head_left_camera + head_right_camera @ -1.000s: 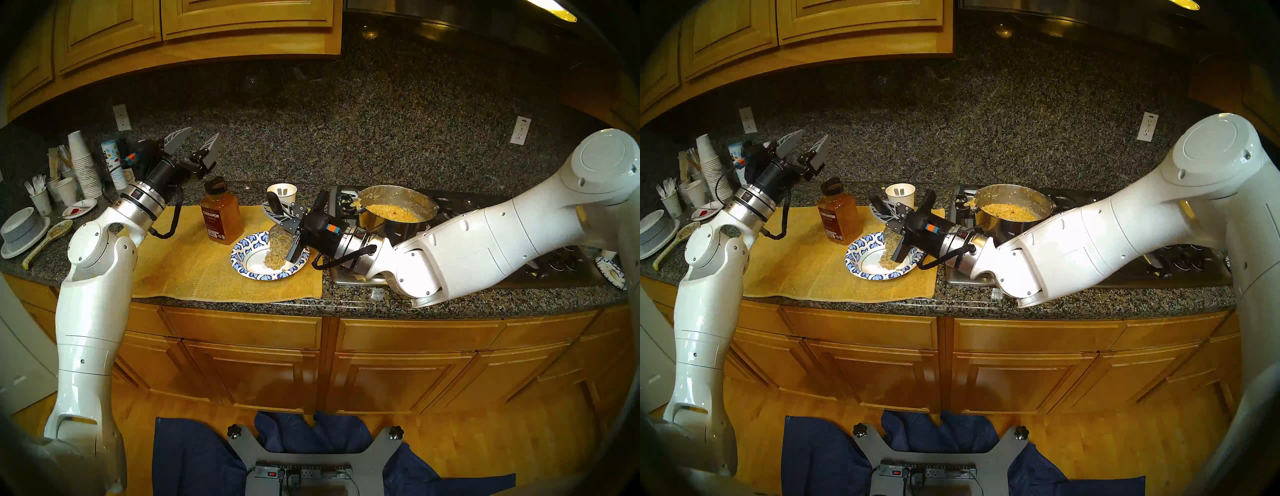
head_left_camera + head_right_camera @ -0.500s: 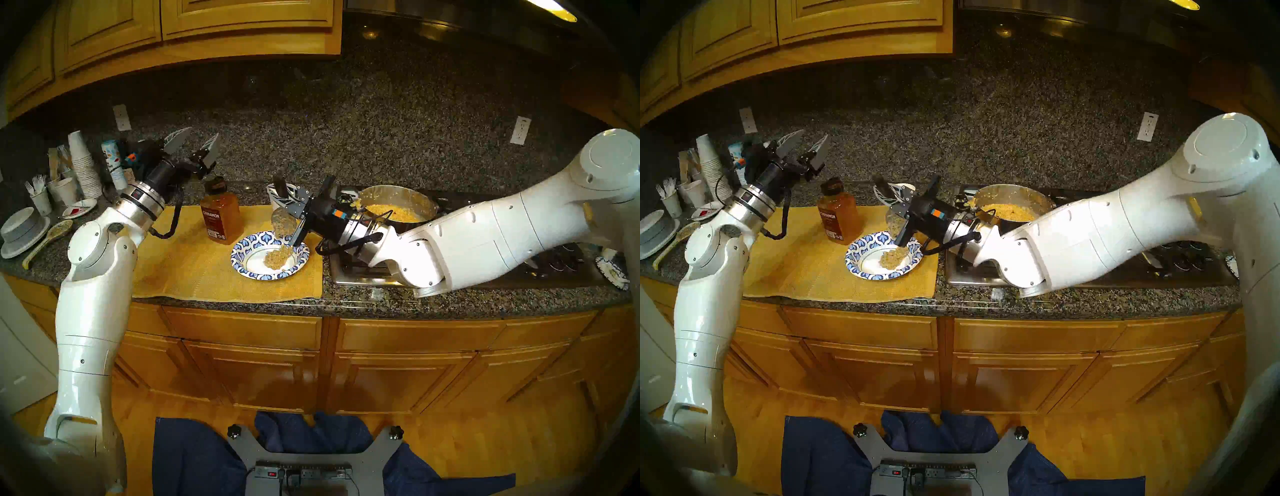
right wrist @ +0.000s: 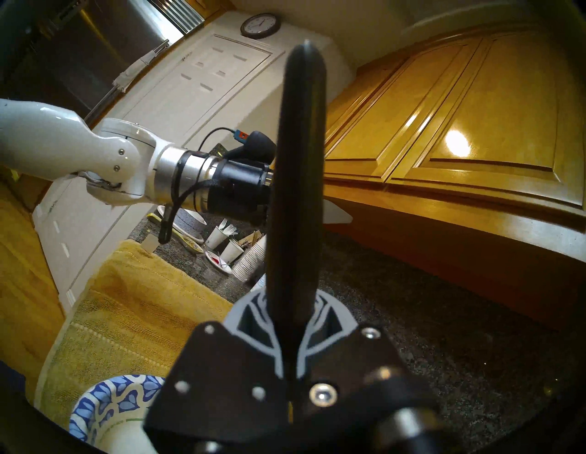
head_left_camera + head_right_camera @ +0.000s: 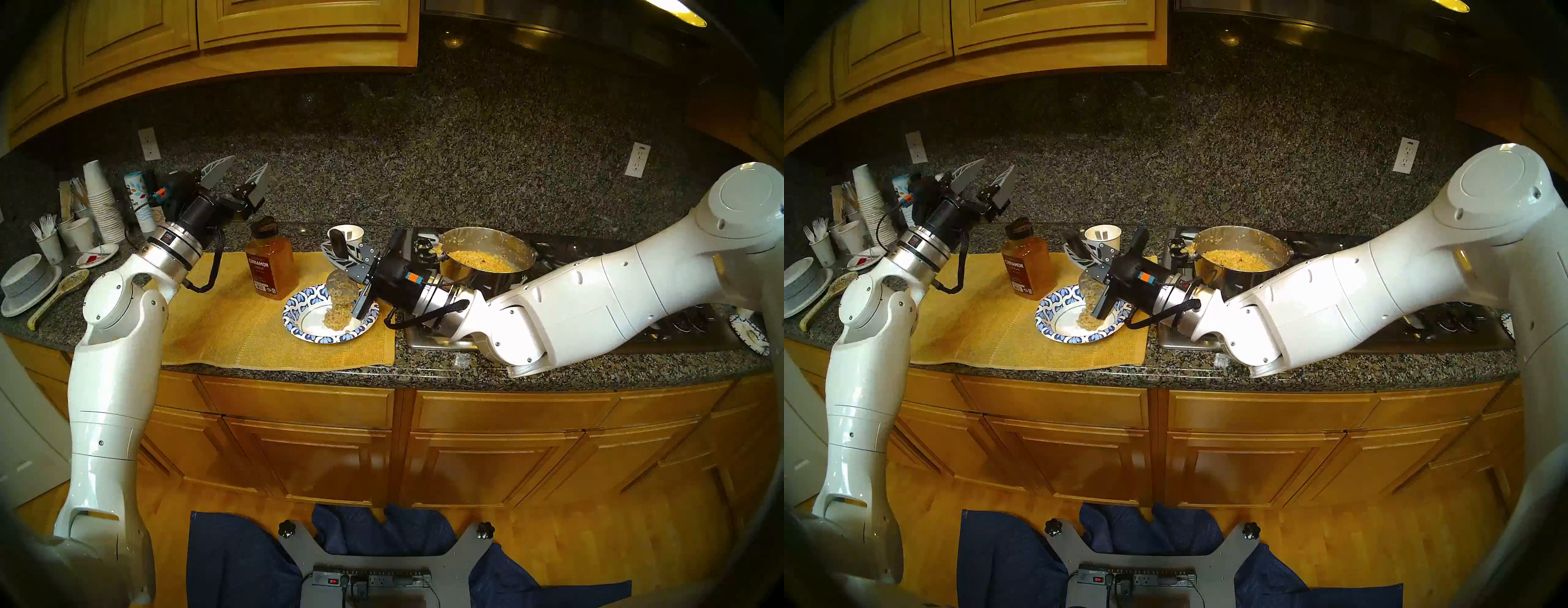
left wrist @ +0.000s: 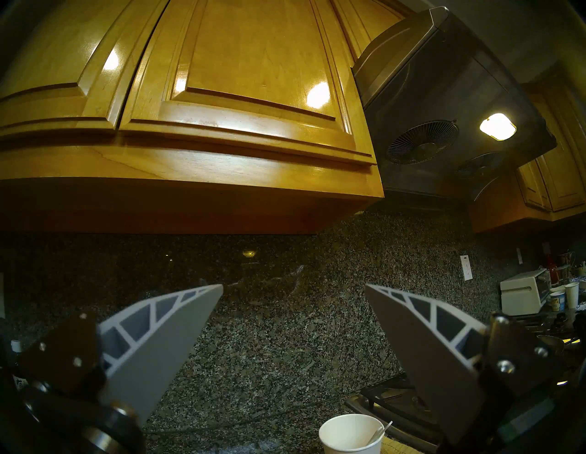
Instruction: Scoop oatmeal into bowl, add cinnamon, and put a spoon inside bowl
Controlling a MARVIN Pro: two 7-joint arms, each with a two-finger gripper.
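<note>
Right gripper (image 4: 343,254) is clamped on the dark handle of the ladle (image 4: 342,288), fingers closed tight around it. Wrist view confirms: handle (image 3: 296,196) runs straight up out of the closed jaws.

Ladle cup is tipped over the bowl (image 4: 297,312), and oatmeal (image 4: 337,317) clings to the cup and lies in a pile in the bowl's right half. Left half of the bowl's white centre is bare.

Bowl sits on the yellow mat (image 4: 237,322) on the tabletop (image 4: 424,373), just left of the stove (image 4: 441,339). Pot (image 4: 488,259) on the stove holds more oatmeal, right arm reaching across in front of it.

Cinnamon (image 4: 270,263) stands upright on the mat, cap on, just behind-left of the bowl, not touching it.

Left gripper (image 4: 240,174) is wide open and holding nothing, raised above the tabletop left of the cinnamon and aimed at the backsplash. Wrist view: both fingers (image 5: 165,342) spread, nothing between them.

Paper cup (image 4: 345,235) behind the bowl has something white sticking up in it; left wrist view shows a thin white handle (image 5: 379,432) in that cup, can't tell if it's the spoon.
</note>
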